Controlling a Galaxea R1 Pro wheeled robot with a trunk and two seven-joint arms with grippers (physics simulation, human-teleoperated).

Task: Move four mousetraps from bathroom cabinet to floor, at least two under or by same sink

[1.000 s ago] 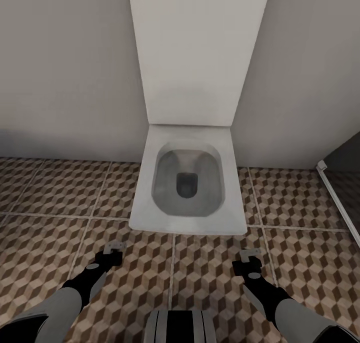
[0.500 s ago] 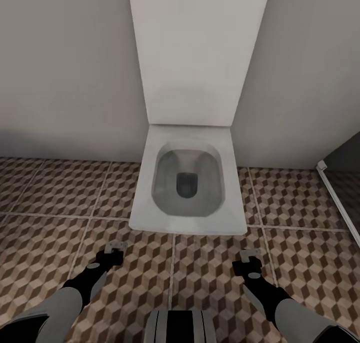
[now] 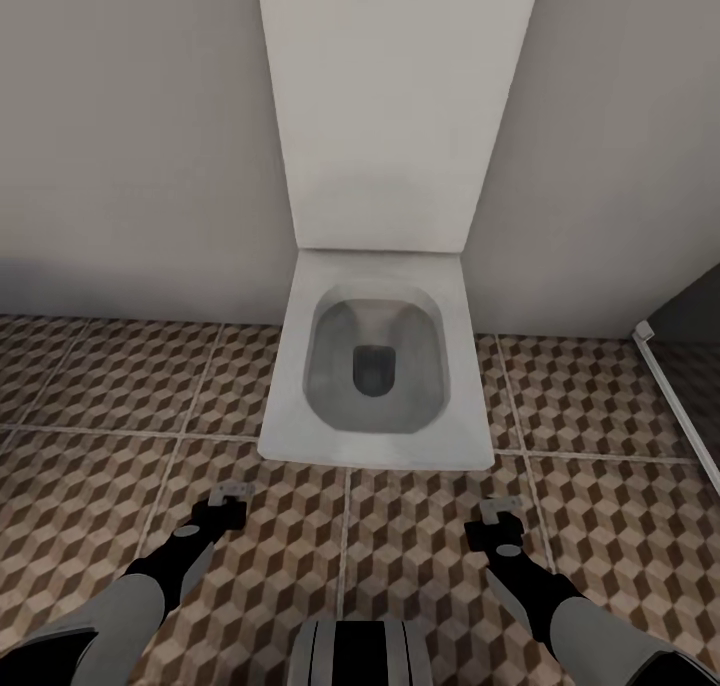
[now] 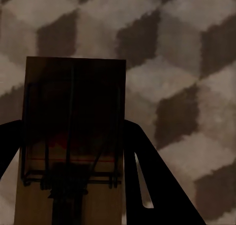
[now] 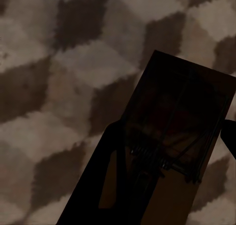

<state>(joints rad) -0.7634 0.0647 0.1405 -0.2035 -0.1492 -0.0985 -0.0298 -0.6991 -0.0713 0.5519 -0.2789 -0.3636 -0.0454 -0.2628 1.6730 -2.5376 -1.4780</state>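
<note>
My left gripper [image 3: 232, 493] hangs low over the bathroom floor [image 3: 90, 486], shut on a mousetrap [image 3: 237, 488]. In the left wrist view that mousetrap [image 4: 73, 136] is a tan board with dark wire parts, clamped between the black fingers [image 4: 147, 185]. My right gripper [image 3: 497, 515] is shut on a second mousetrap [image 3: 498, 509], seen in the right wrist view as a tilted board [image 5: 177, 146] above the cube-pattern tiles [image 5: 59, 87]. The cabinet and the sink are out of view.
A white toilet [image 3: 375, 366] with a raised lid [image 3: 390, 106] stands against the grey wall straight ahead, between my two arms. A white frame edge [image 3: 680, 406] and a dark opening sit at the far right. Patterned tiles spread left and right of the toilet.
</note>
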